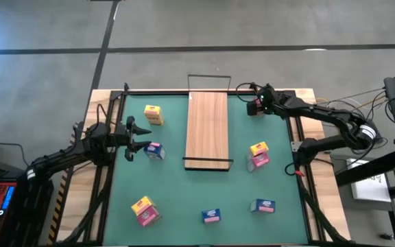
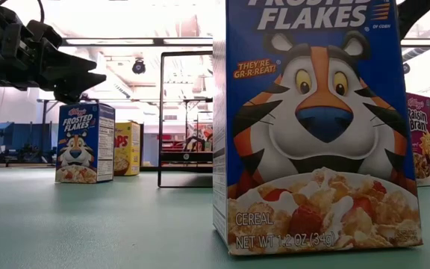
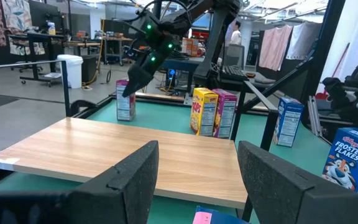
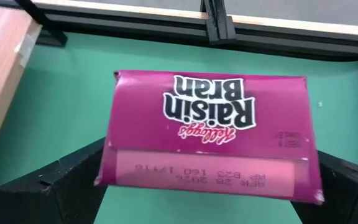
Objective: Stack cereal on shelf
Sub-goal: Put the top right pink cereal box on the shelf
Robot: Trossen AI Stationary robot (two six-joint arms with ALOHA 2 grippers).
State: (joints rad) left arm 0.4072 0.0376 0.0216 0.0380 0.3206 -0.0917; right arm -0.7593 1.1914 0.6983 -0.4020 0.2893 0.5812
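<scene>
The shelf [image 1: 207, 129], a light-wood board with black wire rails at its short ends, lies bare at the centre of the green table [image 1: 184, 199], long axis running twelve to six o'clock. Cereal boxes ring it: a yellow box [image 1: 153, 114] at ten o'clock, a blue box at eight, a yellow and pink pair [image 1: 258, 155] at four, a yellow and pink pair [image 1: 145, 210] at seven near the front edge, a blue box [image 1: 211, 216] at six and another blue box [image 1: 262, 205] at five. The right gripper [image 1: 255, 105] is at one o'clock by the back rail, its fingers spread wide on either side of a magenta Raisin Bran box [image 4: 209, 135]; whether they press it I cannot tell. The left gripper [image 1: 134, 136] hangs at nine o'clock just beside the blue box at eight, fingers parted and holding nothing. Open green runs between shelf and boxes on both long sides; the black frame posts [image 1: 112, 130] crowd the left and right table edges.
</scene>
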